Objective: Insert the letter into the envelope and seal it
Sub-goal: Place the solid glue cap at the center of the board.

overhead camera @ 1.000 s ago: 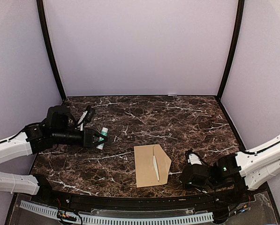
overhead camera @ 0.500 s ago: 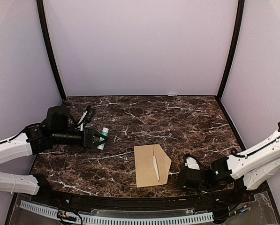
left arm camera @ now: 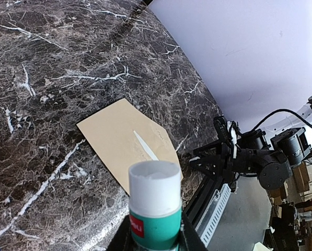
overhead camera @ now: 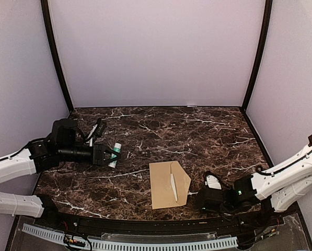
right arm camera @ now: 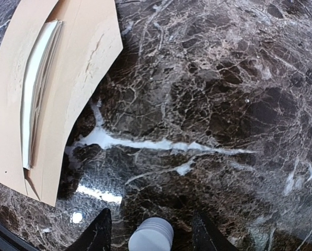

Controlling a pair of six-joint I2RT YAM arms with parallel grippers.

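Nearing the envelope [overhead camera: 169, 184], right hand [right arm camera: 151, 214] has widened; left hand [overhead camera: 110, 154] grips glue stick [left arm camera: 154, 209].

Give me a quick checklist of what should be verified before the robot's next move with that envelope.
1. Letter inside the envelope: ok, only its white edge shows at the opening.
2. Flap folded shut: not ok, it lies open on the table.
3. Left pincer gripping the glue stick: ok.
4. Glue stick uncapped: ok, its white cap is off.
5. Right pincer free: ok, open, with a small white round piece standing loose between its fingers.
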